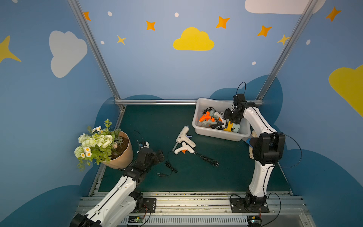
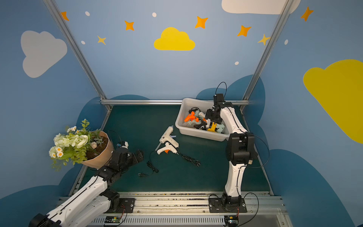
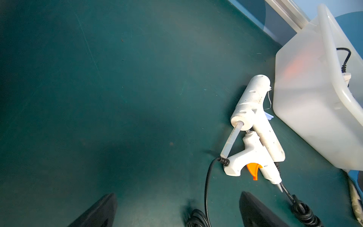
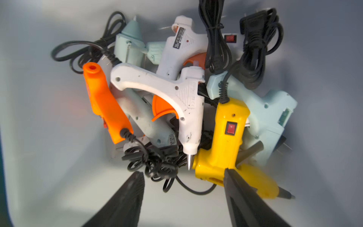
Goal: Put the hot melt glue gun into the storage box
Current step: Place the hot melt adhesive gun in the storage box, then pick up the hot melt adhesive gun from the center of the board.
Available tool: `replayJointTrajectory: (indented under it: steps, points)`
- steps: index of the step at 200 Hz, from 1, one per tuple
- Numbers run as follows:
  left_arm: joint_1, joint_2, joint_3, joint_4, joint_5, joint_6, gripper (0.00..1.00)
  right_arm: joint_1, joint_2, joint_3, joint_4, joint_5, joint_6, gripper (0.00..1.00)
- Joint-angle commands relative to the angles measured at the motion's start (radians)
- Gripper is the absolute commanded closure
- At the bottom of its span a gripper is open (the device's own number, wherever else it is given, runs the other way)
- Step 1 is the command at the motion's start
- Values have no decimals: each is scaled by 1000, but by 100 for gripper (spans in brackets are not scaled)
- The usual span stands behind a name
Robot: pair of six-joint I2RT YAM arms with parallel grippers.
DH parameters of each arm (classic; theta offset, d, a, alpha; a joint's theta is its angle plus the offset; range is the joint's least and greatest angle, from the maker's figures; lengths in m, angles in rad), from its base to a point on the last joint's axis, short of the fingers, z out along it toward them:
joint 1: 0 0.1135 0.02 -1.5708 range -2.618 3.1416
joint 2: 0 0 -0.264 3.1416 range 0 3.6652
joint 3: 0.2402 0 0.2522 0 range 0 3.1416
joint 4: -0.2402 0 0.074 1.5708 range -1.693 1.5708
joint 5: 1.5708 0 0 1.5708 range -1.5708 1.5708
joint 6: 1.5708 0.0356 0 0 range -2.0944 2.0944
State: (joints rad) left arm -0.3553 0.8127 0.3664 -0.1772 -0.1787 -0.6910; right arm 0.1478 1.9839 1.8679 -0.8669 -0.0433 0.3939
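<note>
Left tool sits low, jaws spread wide; right tool points steeply down, farther forward, jaws parted.

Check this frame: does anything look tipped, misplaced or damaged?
The flower pot stands upright at the left edge of the mat, its bouquet hanging past that edge. Two white glue guns lie one across the other on the mat beside the storage box, cords sprawled. Nothing looks spilled or broken.
</note>
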Motion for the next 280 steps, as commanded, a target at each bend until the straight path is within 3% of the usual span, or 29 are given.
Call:
replayJointTrajectory:
  steps: [1,98,139,197,237,280]
  points:
    - [4,-19,30,-10,0,21,0,16,-123,-54,39,26,-12,27]
    - [4,-71,23,-25,10,29,0,232,-630,-479,264,121,-59,16]
    - [4,-59,36,-26,54,42,0,352,-762,-640,309,113,-84,2]
    - [-3,13,77,-30,181,83,0,529,-763,-754,309,128,-70,2]
    - [-44,50,90,-66,203,100,0,551,-686,-806,355,11,-14,2]
    - [-88,101,85,-60,179,77,0,579,-515,-772,394,-141,-66,6]
